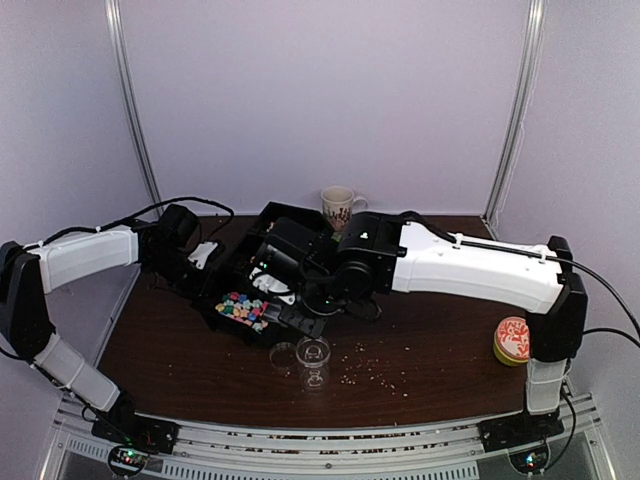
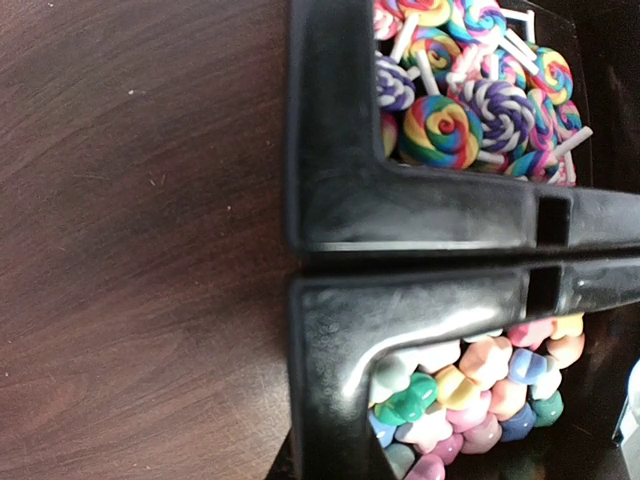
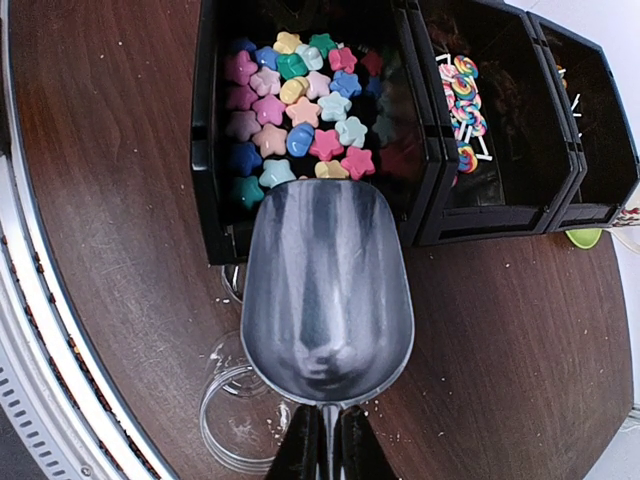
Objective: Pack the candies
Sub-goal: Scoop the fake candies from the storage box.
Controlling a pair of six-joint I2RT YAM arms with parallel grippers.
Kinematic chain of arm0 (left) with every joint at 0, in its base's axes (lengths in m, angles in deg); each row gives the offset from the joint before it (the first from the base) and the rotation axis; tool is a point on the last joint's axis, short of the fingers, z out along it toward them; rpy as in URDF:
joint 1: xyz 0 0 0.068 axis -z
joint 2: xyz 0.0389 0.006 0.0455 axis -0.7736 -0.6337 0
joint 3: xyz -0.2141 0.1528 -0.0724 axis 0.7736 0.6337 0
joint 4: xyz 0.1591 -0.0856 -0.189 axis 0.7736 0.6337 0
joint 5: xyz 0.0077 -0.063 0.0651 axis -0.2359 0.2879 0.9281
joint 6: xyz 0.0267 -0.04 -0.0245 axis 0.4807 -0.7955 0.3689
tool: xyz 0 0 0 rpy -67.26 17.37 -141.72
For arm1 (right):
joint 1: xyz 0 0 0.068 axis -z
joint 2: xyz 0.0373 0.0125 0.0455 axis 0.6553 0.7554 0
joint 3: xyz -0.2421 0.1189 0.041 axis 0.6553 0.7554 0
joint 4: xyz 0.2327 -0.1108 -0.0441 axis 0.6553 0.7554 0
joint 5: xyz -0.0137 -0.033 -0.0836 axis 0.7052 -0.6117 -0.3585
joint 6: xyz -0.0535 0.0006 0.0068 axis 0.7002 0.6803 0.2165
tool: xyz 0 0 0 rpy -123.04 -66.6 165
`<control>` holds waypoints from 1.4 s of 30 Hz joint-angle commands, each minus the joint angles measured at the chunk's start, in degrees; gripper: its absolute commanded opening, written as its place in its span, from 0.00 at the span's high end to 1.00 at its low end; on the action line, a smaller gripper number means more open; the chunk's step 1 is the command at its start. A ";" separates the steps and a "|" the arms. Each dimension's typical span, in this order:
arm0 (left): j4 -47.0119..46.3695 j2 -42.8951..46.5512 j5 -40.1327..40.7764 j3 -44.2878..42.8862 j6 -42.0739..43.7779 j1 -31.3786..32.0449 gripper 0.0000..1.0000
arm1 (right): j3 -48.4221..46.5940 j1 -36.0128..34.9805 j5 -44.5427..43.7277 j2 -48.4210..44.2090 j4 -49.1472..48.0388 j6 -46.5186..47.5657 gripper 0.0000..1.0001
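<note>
Right claw (image 3: 322,450) is clenching an empty metal scoop (image 3: 325,280), star candies (image 3: 295,110) lying just ahead; a hard shove would likely be flinging them over the black bin (image 3: 207,150) wall.

The top camera looks down on the whole table (image 1: 160,330) from its near edge; both wrist cameras look down close, sharing the bin (image 3: 207,150) of star candies (image 3: 290,110).

A dark wooden table (image 1: 450,340) carries a row of open black bins (image 3: 428,130) near its middle. An empty metal scoop (image 3: 327,290) has its mouth at one bin's front wall. A clear glass jar (image 1: 313,362) stands just in front, with pale crumbs (image 1: 375,375) scattered beside it. A patterned mug (image 1: 338,207) sits at the back edge and a round orange tin (image 1: 512,340) at the right.
</note>
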 commanded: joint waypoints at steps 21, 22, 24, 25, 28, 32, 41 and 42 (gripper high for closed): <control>-11.70 4.97 -3.62 -1.78 1.27 -0.08 1.00 | -2.68 -0.19 -2.60 1.51 1.17 -0.40 1.00; -11.70 5.01 -3.62 -1.86 1.27 -0.13 1.00 | -2.68 -0.20 -2.60 1.54 1.17 -0.39 1.00; -11.70 4.97 -3.57 -1.83 1.27 -0.14 1.00 | -2.66 -0.23 -2.60 1.64 1.19 -0.39 1.00; -11.70 4.97 -3.61 -1.87 1.20 -0.15 1.00 | -2.68 -0.23 -2.61 1.63 1.17 -0.39 1.00; -11.70 5.01 -3.53 -1.84 1.27 -0.08 1.00 | -2.66 -0.17 -2.53 1.78 1.22 -0.39 1.00; -11.70 4.99 -3.53 -1.83 1.22 -0.09 1.00 | -2.68 -0.24 -2.52 1.91 1.24 -0.38 1.00; -11.70 4.97 -3.45 -1.86 1.27 -0.08 1.00 | -2.43 -0.17 -2.22 2.22 1.19 -0.47 1.00; -11.70 4.97 -3.44 -1.85 1.20 -0.11 1.00 | -2.41 -0.23 -2.25 2.25 1.24 -0.50 1.00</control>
